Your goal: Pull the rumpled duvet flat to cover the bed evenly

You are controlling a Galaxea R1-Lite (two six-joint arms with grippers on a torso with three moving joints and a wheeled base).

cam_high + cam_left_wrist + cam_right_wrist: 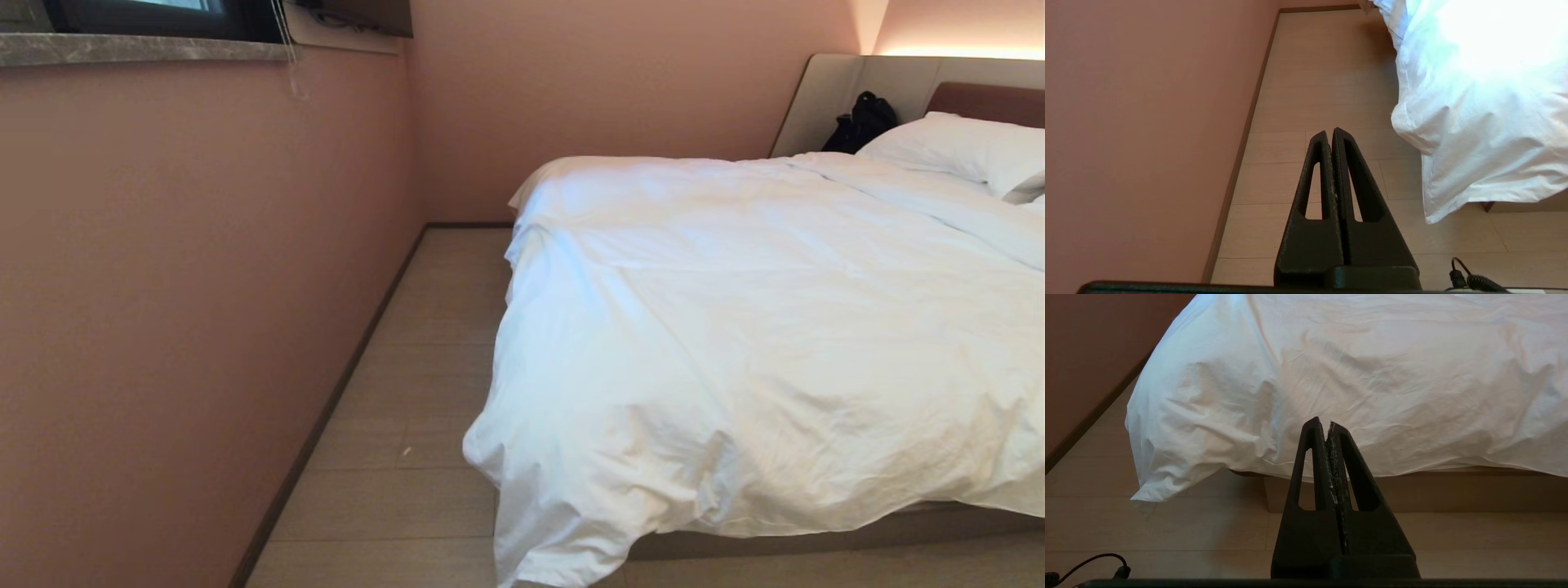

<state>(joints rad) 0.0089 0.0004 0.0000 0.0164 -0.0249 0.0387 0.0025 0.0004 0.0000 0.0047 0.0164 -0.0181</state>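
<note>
both grippers (1329,132) (1327,424) closed empty; duvet (759,327) overhangs bed (1453,490) near wall (180,286).

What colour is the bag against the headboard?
Black; the small soft bag shows only in the head view.

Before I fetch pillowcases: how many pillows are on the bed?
1 seen in part: a white pillow at the headboard. The edge of a possible second peeks beside it; more may lie out of frame.

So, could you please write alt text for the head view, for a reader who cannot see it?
A wrinkled white duvet covers the bed, one corner drooping to the floor beside a pink wall. A pillow and a black bag sit by the headboard.
</note>
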